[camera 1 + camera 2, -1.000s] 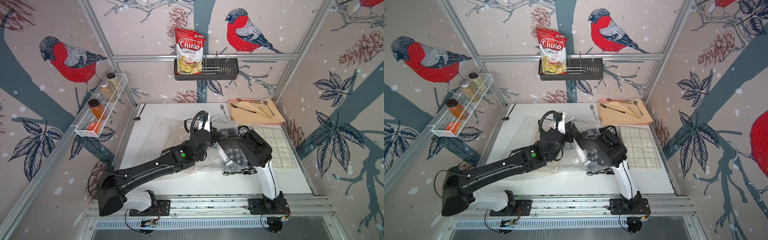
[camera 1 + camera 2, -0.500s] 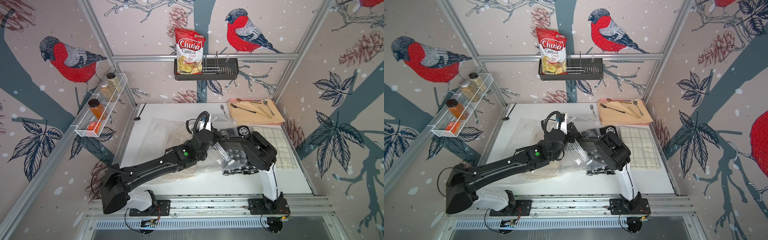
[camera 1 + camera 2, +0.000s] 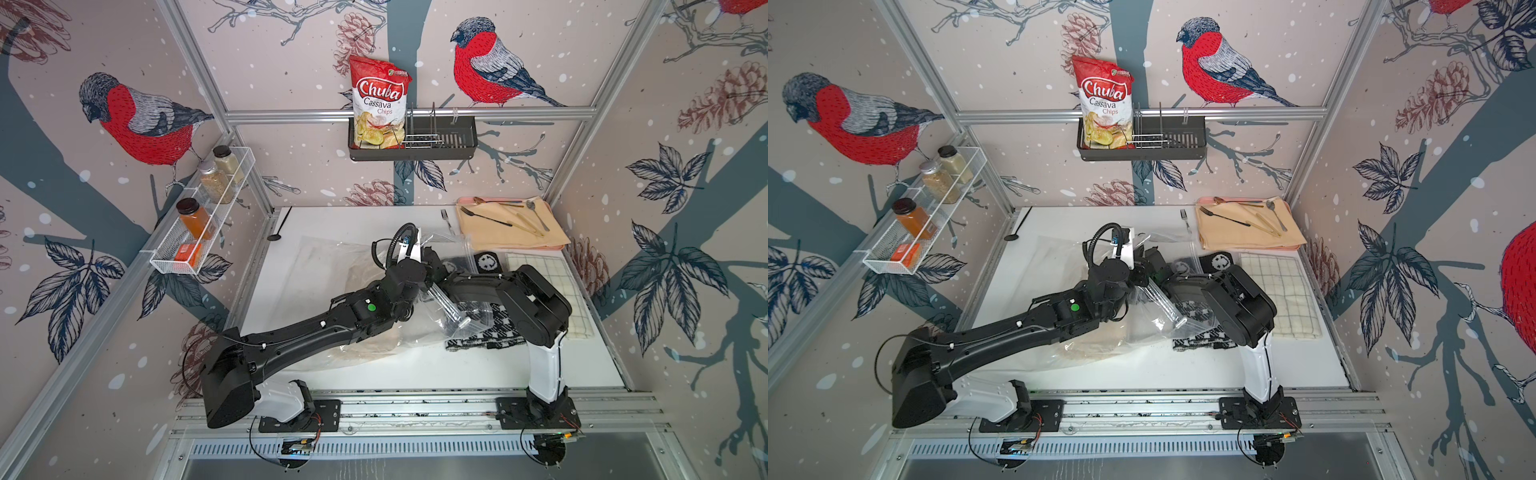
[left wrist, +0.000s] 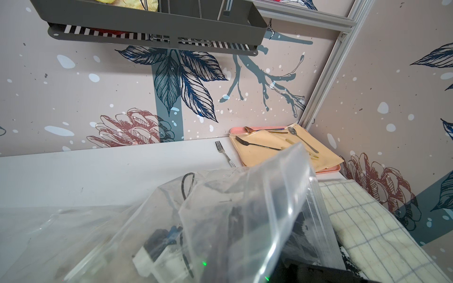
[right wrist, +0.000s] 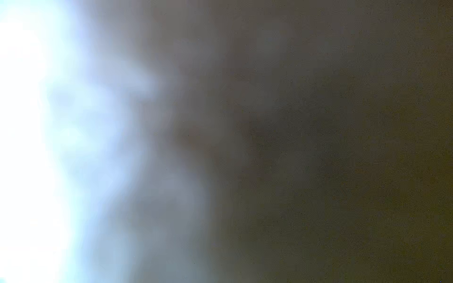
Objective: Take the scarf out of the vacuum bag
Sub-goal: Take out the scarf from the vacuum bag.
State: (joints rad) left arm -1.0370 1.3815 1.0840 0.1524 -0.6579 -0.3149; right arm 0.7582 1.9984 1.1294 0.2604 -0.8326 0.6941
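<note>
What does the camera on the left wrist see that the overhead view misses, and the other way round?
Only the left wrist view shows the slotted underside of the wall basket. Only a top view shows the spice jars on the side rack and the black spoon at the table's far edge. Both show the clear plastic bag, the fork on the table, the pink tray of cutlery and the checked cloth.

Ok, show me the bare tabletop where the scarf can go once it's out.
Two bare patches: the back strip between the vacuum bag and the back wall, up to the fork; and the front strip between the scarf and the front rail. Crowded: the middle, under the left arm and right arm, and the side holding the checked cloth and cutlery tray.
</note>
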